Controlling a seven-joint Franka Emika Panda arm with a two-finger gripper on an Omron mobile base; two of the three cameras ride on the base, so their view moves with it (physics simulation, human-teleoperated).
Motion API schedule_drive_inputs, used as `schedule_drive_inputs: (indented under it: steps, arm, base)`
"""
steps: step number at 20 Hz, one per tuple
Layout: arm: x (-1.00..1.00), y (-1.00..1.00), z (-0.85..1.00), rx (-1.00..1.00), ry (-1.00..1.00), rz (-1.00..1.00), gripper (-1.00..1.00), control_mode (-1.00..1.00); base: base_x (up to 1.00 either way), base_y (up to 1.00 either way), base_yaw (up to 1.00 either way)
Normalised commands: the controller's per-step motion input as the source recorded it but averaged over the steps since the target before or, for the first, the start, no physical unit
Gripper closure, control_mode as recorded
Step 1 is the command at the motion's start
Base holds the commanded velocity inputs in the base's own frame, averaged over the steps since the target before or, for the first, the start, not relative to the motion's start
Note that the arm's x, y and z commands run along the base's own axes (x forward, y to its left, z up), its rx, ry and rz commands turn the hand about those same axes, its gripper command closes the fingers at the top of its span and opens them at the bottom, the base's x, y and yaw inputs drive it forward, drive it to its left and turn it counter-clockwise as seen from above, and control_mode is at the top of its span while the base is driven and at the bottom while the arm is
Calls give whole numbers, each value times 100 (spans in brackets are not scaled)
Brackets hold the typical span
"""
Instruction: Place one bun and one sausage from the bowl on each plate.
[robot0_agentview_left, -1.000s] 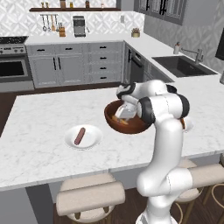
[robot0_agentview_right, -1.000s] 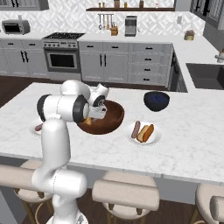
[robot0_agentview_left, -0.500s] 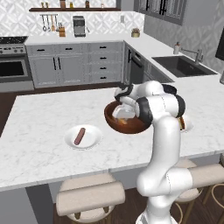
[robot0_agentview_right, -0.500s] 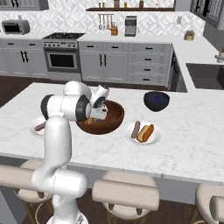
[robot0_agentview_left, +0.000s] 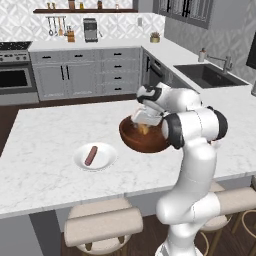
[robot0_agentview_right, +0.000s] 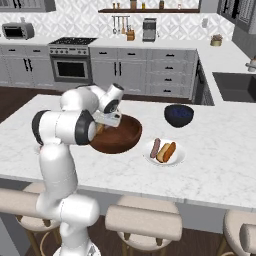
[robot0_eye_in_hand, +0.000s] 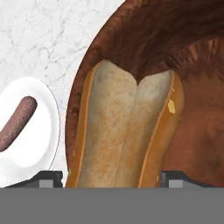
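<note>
The dark reddish-brown wooden bowl (robot0_agentview_left: 145, 142) (robot0_agentview_right: 122, 135) (robot0_eye_in_hand: 197, 131) stands mid-counter. My gripper (robot0_agentview_left: 144, 125) (robot0_agentview_right: 102, 127) (robot0_eye_in_hand: 113, 179) reaches down into it. A split bun (robot0_eye_in_hand: 127, 131) is lifted off the bottom of the bowl, and my two fingertips press against its sides. Left of the bowl, a white plate (robot0_agentview_left: 102, 162) (robot0_eye_in_hand: 30, 144) carries one sausage (robot0_agentview_left: 91, 155) (robot0_eye_in_hand: 16, 124). On the other side, a second plate (robot0_agentview_right: 177, 159) holds a sausage (robot0_agentview_right: 155, 148) and a bun (robot0_agentview_right: 169, 152).
A small dark blue bowl (robot0_agentview_right: 179, 115) sits behind the second plate. Stools line the counter's near edge. A sink (robot0_agentview_left: 207, 75) lies at the far right, and cabinets and a stove are across the aisle.
The fingers have drawn in around the bun inside the bowl. The arm has drawn back and raised the bun.
</note>
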Motion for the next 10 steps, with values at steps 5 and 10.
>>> schedule_drive_inputs:
  steps: [5, 10]
  arm:
    - [-100, 64, 99, -1, -6, -15, 100, -100]
    - [-90, 100, 70, -11, 0, -18, 100, -100]
  base:
    - [0, 0, 0]
    - [0, 0, 0]
